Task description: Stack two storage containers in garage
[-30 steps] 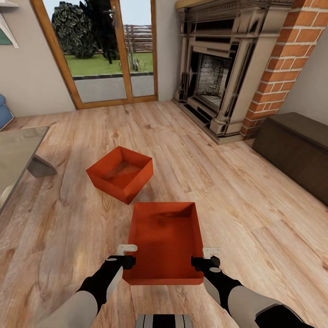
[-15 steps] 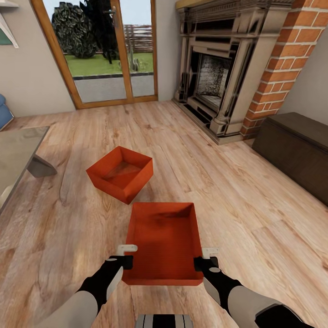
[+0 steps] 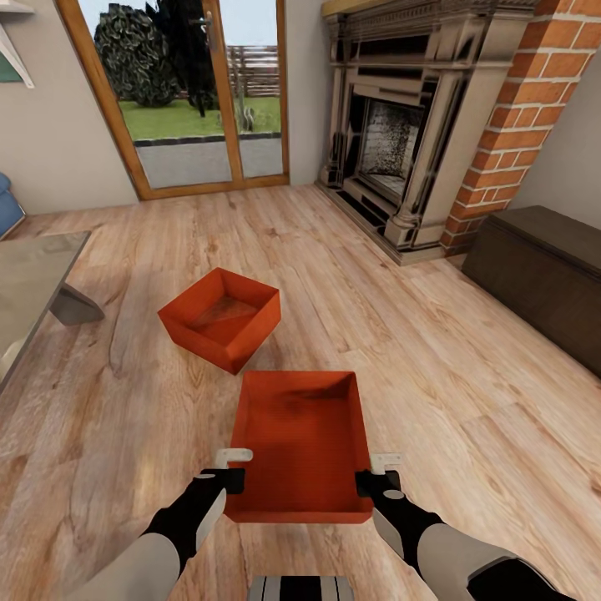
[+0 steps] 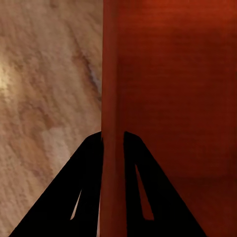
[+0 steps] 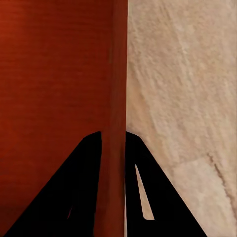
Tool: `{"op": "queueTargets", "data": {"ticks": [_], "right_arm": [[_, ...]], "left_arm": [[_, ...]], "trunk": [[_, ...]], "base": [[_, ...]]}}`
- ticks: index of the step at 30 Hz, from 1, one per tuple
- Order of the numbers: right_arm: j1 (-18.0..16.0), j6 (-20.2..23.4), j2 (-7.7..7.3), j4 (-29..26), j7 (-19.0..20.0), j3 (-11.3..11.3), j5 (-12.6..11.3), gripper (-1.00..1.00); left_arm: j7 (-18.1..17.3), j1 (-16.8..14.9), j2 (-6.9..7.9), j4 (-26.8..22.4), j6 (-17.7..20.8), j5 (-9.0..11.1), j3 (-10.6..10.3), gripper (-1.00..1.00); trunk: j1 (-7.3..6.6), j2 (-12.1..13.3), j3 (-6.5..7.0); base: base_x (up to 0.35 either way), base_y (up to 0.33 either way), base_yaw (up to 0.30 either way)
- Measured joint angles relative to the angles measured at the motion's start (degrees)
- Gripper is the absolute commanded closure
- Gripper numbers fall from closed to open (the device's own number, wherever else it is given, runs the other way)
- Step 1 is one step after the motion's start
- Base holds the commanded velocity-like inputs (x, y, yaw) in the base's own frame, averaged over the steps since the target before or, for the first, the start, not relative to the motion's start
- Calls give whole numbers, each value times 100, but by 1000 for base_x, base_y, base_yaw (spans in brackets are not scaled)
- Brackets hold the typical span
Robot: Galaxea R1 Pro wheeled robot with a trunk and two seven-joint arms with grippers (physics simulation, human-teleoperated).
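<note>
Near box [image 3: 302,442] on the living-room wood floor, long axis running straight ahead, left end effector [image 3: 231,469] and right end effector [image 3: 376,472] each pinched on a side wall; second box [image 3: 220,315] ahead-left.

The right gripper [image 5: 113,143] straddles the thin upright wall of an orange-red, smooth-walled rectangular storage container [image 5: 54,89], one black triangular finger [image 5: 74,192] on the inner side and the other on the outer side, both pressed against the wall with no gap showing. On the inner side lies the container's faintly ribbed orange-red interior. On the outer side spreads a light wood plank floor [image 5: 182,84] with pale grain and one seam between boards.
</note>
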Motion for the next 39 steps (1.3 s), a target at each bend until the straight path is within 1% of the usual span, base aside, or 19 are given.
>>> {"op": "queueTargets", "data": {"ticks": [4,5,6,14,39], "right_arm": [[1,3,1,1,2,9,-19,100],[2,24,3,-2,1,5,-17,100],[2,26,3,-3,2,2,-14,100],[1,26,12,1,-2,1,-20,100],[0,20,14,4,5,3,-33,100]], "left_arm": [[-4,-1,5,-2,16,11,0,100],[-45,-1,6,-7,40,-48,43,100],[-48,-1,7,-8,40,-50,45,100],[-48,0,20,-8,42,-14,23,100],[-53,1,27,-13,44,-7,18,100]], "trunk": [[-87,159,71],[-109,199,89],[-131,239,107],[-307,560,251],[-856,1563,700]], "base": [[0,0,0],[0,0,0],[0,0,0],[0,0,0],[0,0,0]]}}
